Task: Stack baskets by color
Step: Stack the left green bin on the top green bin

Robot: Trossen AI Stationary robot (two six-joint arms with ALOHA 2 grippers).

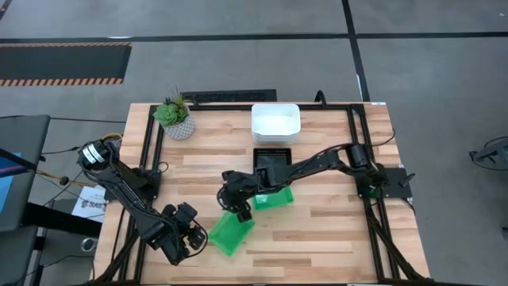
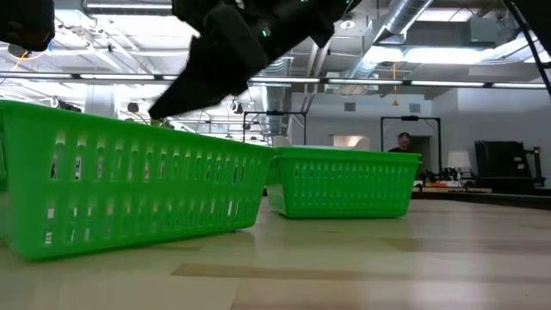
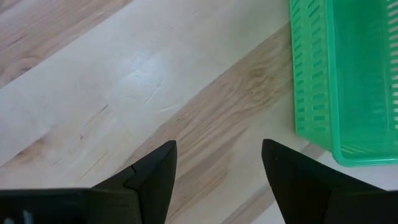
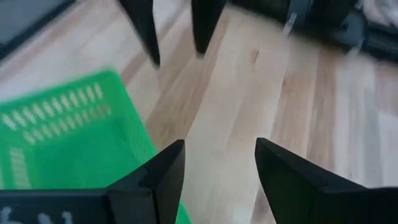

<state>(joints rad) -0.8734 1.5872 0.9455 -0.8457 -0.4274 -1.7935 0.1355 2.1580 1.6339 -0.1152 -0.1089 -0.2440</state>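
Two green mesh-sided baskets stand on their bases on the wooden table: one near the front edge (image 1: 230, 234) (image 2: 129, 189), one a little farther back (image 1: 275, 197) (image 2: 344, 181). My right gripper (image 1: 238, 208) (image 4: 221, 144) hangs open above the far end of the nearer green basket (image 4: 62, 130), touching nothing. My left gripper (image 1: 193, 230) (image 3: 217, 146) is open just left of that basket (image 3: 348, 81), over bare wood. A black basket (image 1: 274, 159) and a white basket (image 1: 275, 121) sit farther back.
A potted plant (image 1: 175, 117) stands at the far left of the table. The right arm (image 1: 325, 159) reaches across the black basket. The left gripper's fingers (image 4: 146, 28) show ahead of my right gripper. A person (image 2: 403, 142) is in the room behind.
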